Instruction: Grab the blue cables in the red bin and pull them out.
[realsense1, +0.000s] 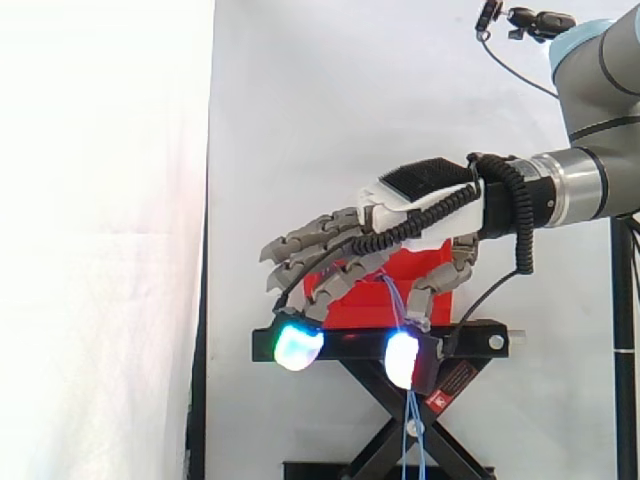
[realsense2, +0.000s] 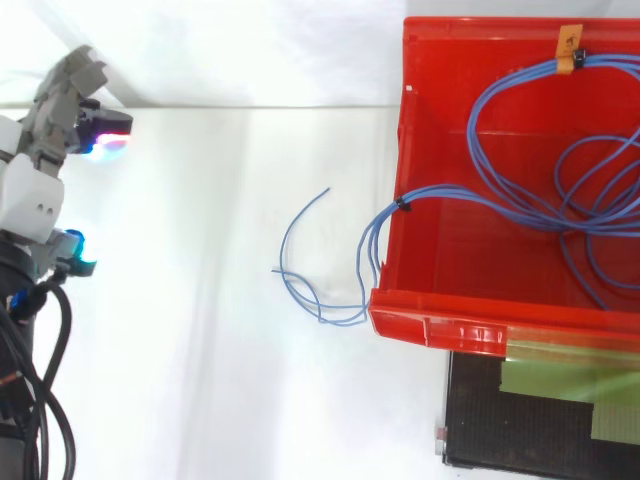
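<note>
A red bin (realsense2: 436, 326) stands at the right in the top view, with several blue cables (realsense2: 497, 92) coiled inside it. A bundle of them goes over the bin's left wall and hangs outside, its loose ends (realsense2: 300, 228) curling further left. In the side view the blue cables (realsense1: 411, 438) drop from the red bin (realsense1: 425, 268) down past the stand. My hand (realsense1: 420, 200) hovers in front of the bin with relaxed fingers pointing down and left and nothing in them. From above, the hand (realsense2: 30, 195) sits at the far left, well apart from the cables.
The bin rests on a black scissor stand (realsense1: 480, 338), whose top shows below the bin (realsense2: 520, 440) from above. An orange tie (realsense2: 570, 48) holds the cables at the bin's far wall. A white curtain hangs behind.
</note>
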